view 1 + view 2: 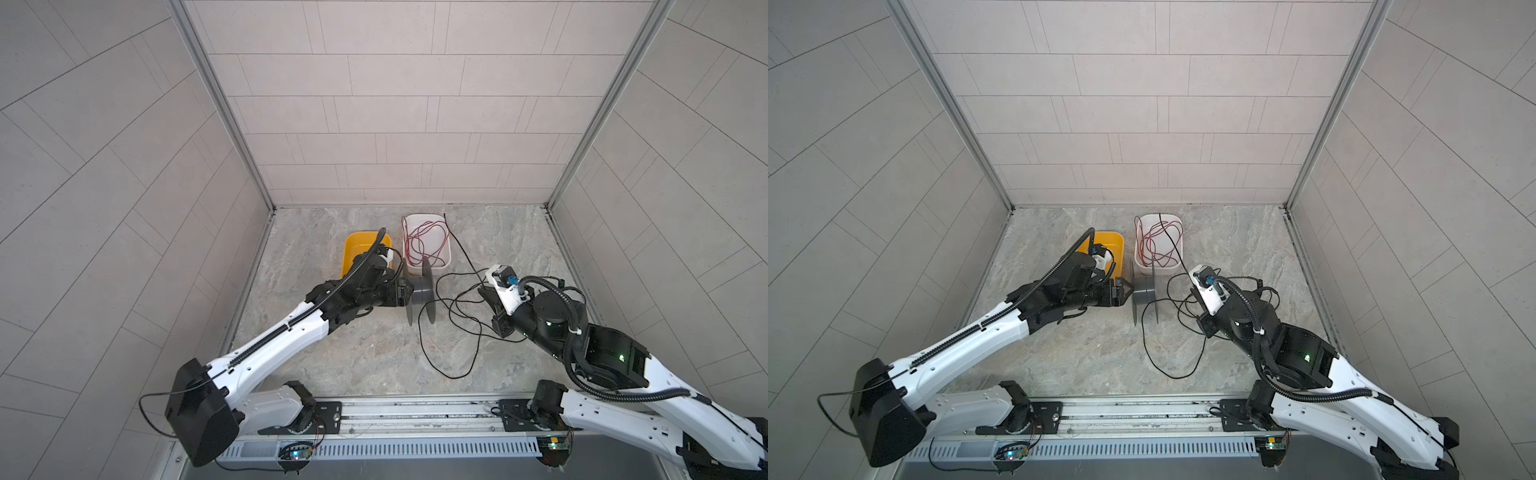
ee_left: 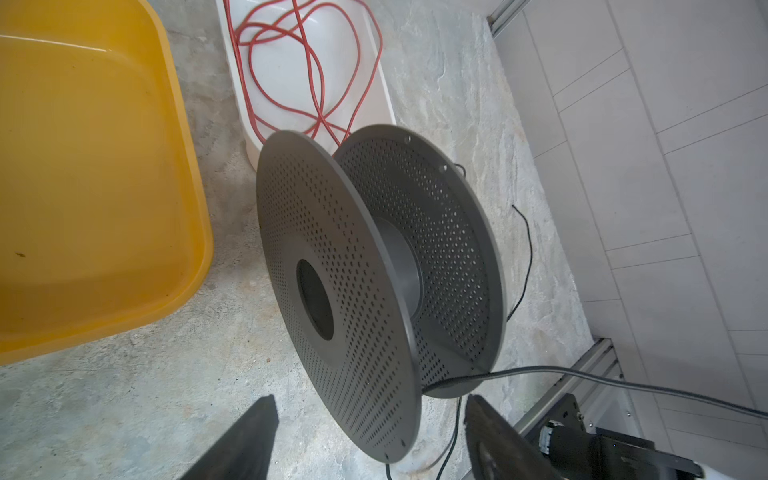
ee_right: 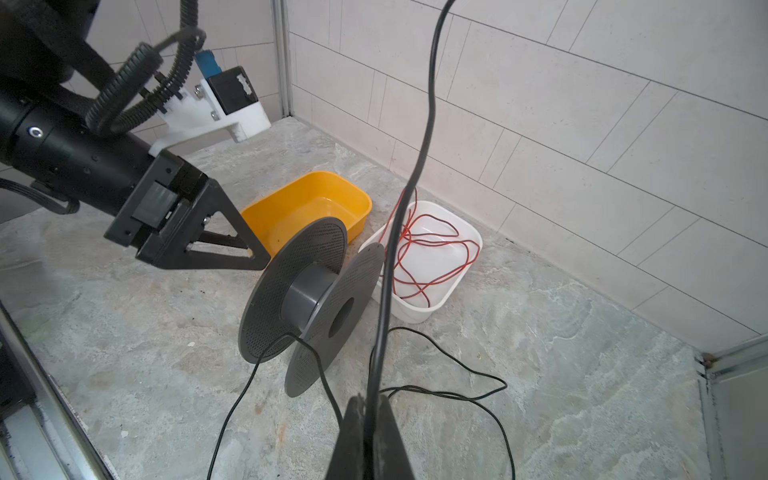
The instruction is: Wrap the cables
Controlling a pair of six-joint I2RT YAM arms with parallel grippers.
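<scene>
The black cable (image 3: 428, 124) rises slightly bowed from my right gripper (image 3: 370, 401), which is shut on it. The rest of it lies in loose loops on the stone floor (image 1: 428, 357) (image 1: 1148, 353), and one strand comes out from between the flanges of a grey perforated spool (image 2: 374, 270). The spool (image 1: 424, 291) (image 1: 1144, 296) (image 3: 307, 291) stands on its rims. My left gripper (image 2: 370, 399) is open, its fingers either side of the near flange's edge without touching it. In both top views it (image 1: 409, 291) (image 1: 1129, 291) sits at the spool's left, and the right gripper (image 1: 484, 291) (image 1: 1194, 295) is on the right.
A yellow tub (image 1: 353, 249) (image 2: 83, 166) stands behind the left gripper. A white tub (image 1: 440, 266) (image 3: 457, 286) with a tangled red wire (image 2: 316, 83) stands behind the spool. Tiled walls close three sides. A metal rail (image 1: 415, 407) runs along the front.
</scene>
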